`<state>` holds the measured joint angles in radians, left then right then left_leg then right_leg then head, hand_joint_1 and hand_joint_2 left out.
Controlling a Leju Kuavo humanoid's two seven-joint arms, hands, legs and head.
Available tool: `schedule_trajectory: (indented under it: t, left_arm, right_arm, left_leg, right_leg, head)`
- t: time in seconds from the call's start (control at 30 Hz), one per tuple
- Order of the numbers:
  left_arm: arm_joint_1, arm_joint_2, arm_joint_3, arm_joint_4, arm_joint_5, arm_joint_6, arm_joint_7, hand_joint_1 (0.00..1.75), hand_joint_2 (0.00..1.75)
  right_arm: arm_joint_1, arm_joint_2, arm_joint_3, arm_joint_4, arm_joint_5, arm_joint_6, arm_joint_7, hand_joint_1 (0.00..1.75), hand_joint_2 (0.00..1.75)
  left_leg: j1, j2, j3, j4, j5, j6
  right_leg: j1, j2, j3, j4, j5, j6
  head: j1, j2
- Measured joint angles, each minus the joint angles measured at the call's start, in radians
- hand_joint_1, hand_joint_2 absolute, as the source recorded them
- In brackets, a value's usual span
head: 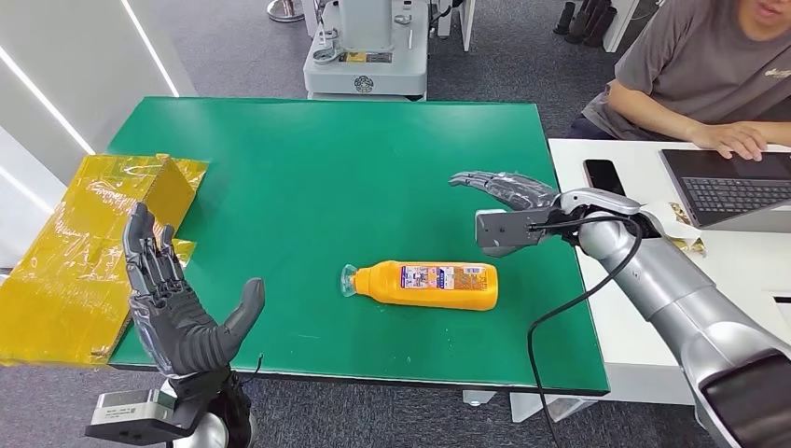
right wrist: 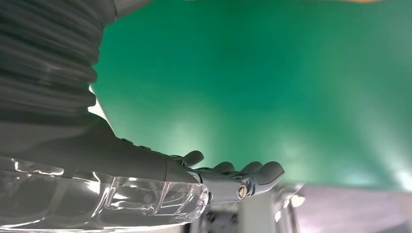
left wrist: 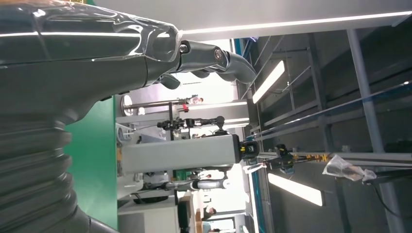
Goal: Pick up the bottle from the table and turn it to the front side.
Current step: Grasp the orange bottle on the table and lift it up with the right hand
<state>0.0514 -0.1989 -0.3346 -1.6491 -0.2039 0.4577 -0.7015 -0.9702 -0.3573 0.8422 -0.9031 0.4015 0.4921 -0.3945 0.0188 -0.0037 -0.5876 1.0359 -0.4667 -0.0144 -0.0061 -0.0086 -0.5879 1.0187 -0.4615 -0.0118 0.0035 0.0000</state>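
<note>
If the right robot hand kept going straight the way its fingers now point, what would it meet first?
Probably nothing: the right robot hand points leftward across the bare green table, passing behind the orange bottle. The yellow box lies far along, though depth is unclear.

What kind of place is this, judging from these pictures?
Probably a robotics lab or test room in an office. A green table holds one orange bottle, a machine base stands behind it, and a person works at a laptop on a white desk.
</note>
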Motion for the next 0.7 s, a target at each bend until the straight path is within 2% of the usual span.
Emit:
schedule_trajectory:
  t: [0.3, 0.47, 0.7]
  left_arm:
    - [-0.005, 0.013, -0.021, 0.0, 0.014, -0.02, 0.0, 0.0, 1.75]
    - [-0.021, 0.017, -0.035, 0.0, 0.024, -0.017, 0.0, 0.0, 1.75]
    - [-0.034, 0.017, -0.039, 0.0, 0.025, -0.026, 0.0, 0.0, 1.75]
  right_arm:
    - [-0.018, 0.017, 0.171, 0.09, -0.095, 0.018, -0.023, 0.0, 1.75]
    - [0.031, 0.034, 0.228, 0.132, -0.122, -0.022, -0.035, 0.0, 1.75]
    - [0.103, 0.058, 0.263, 0.182, -0.134, -0.13, -0.047, 0.0, 1.75]
  left_leg:
    - [0.0, 0.0, 0.0, 0.0, 0.0, 0.0]
    - [0.0, 0.0, 0.0, 0.0, 0.0, 0.0]
    - [0.0, 0.0, 0.0, 0.0, 0.0, 0.0]
  right_leg:
    - [0.0, 0.0, 0.0, 0.0, 0.0, 0.0]
    - [0.0, 0.0, 0.0, 0.0, 0.0, 0.0]
    - [0.0, 0.0, 0.0, 0.0, 0.0, 0.0]
  head:
    - [0.0, 0.0]
    - [0.0, 0.0]
    - [0.0, 0.0]
